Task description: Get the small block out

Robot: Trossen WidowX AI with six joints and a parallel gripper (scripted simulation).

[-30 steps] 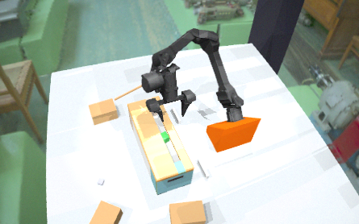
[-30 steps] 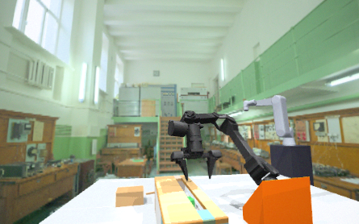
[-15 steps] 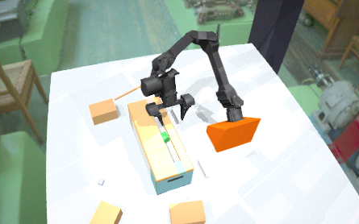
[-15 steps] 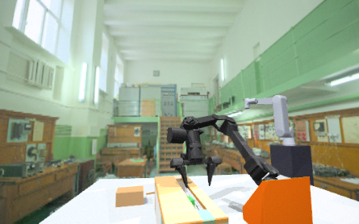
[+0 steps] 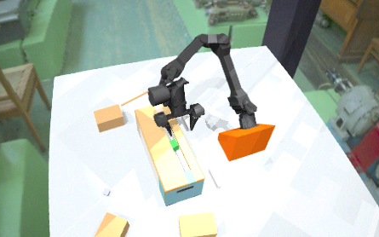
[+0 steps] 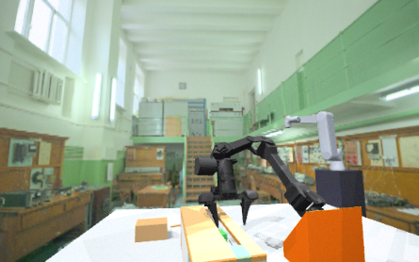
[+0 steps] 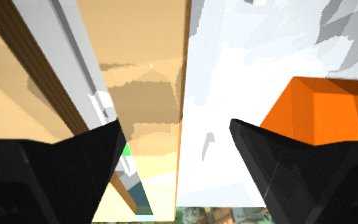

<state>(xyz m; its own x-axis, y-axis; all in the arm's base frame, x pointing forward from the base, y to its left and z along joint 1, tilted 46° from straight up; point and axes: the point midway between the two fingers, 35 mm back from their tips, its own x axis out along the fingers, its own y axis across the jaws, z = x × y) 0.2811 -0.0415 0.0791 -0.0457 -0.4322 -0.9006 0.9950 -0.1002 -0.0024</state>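
Observation:
The long wooden box [image 5: 151,138] [image 6: 201,240] [image 7: 147,102] has a narrow slot along its top. The small green block [image 5: 174,145] [image 6: 223,234] shows through this slot, about midway along the box. In the wrist view only a sliver of the green block [image 7: 126,149] shows beside the left finger, which hides the rest. My gripper [image 5: 181,132] [image 6: 231,225] [image 7: 180,122] is open and empty, pointing down. One fingertip is at the slot, close to the block; the other is beyond the box's edge on the orange piece's side. Whether the fingertip touches the block cannot be told.
A large orange piece [image 5: 247,144] [image 6: 331,237] [image 7: 291,110] stands beside the box at the arm's base. A wooden block [image 5: 109,119] [image 6: 151,230] lies on the other side, near a thin stick [image 5: 134,98]. A pale bar [image 5: 215,178] and a small grey cube [image 5: 106,192] lie on the table.

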